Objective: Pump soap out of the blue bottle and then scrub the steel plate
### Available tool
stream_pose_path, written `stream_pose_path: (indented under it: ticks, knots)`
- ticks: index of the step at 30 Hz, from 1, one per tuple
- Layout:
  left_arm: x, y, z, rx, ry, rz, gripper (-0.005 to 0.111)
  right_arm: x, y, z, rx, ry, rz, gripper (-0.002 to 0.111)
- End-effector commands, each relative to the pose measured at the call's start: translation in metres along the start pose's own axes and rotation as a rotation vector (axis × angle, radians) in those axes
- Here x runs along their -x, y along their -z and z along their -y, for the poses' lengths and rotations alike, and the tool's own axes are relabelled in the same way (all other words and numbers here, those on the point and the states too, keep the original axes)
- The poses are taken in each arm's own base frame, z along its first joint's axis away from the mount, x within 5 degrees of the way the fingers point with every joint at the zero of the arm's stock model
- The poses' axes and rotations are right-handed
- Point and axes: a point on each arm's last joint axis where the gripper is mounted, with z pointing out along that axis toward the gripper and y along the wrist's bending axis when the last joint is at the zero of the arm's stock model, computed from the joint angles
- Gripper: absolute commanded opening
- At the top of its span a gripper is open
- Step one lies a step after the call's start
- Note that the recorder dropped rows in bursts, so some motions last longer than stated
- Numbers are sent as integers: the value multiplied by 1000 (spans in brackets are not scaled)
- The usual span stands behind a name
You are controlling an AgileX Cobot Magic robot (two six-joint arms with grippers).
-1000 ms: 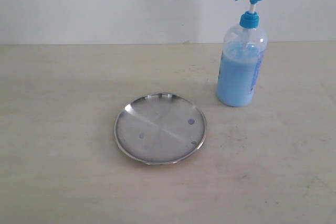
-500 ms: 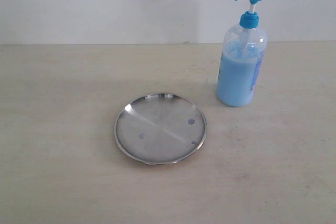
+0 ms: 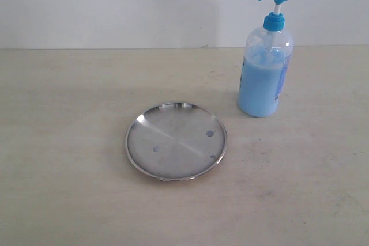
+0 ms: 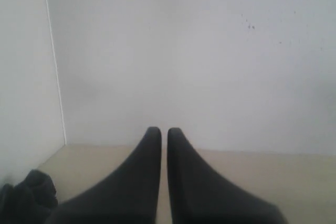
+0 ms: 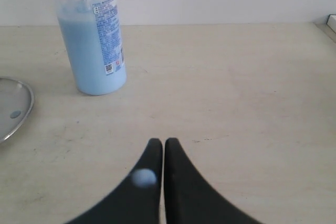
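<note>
Blue bottle (image 3: 262,84) near steel plate (image 3: 173,126), left pincer (image 4: 164,130) and right pincer (image 5: 163,141) together, wrist views only

Noted a pale beige tabletop (image 3: 69,200), faintly scuffed and stained. Saw a plain white wall (image 3: 115,4) rising from the tabletop's far edge. Spotted a dark lumpy thing (image 4: 26,198) low against the tabletop, too blurred to name.

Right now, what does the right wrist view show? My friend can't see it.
The right gripper, shut and empty, points across a pale table. Ahead stands the blue bottle of light blue soap, and beside it the rim of the steel plate shows with one bluish drop on it.
</note>
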Motion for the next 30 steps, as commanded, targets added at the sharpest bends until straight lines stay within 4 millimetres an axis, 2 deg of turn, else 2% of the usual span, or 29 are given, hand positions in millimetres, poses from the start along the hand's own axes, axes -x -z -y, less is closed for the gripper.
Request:
stream_pose_path:
  ticks: [1, 3, 5, 6, 8, 12, 19, 23, 27, 30]
  knots:
    - [17, 2, 3, -43, -8, 119, 4, 0, 0, 0, -5, 3, 9, 0]
    - [13, 0, 8, -96, 80, 125, 4, 0, 0, 0, -5, 3, 9, 0]
    - [-3, -4, 11, -123, 273, 3, 4, 0, 0, 0, -5, 3, 9, 0]
    - [-15, -5, 12, -114, 317, -86, 4, 0, 0, 0, -5, 3, 9, 0]
    - [-35, -4, 13, -95, 253, -232, 4, 0, 0, 0, -5, 3, 9, 0]
    - [-57, 2, 11, -54, 219, -470, 4, 0, 0, 0, -5, 3, 11, 0]
    - [-56, 3, 10, -44, 214, -451, 4, 1, 0, 0, -4, 3, 24, 0]
    - [-56, 8, 5, 9, 131, -427, 4, 1, 0, 0, -4, 3, 24, 0]
    - [-56, 8, 6, 6, 150, -429, 4, 1, 0, 0, -4, 3, 25, 0]
    - [-55, 7, 7, -38, 14, -418, 4, 1, 0, 0, -4, 3, 25, 0]
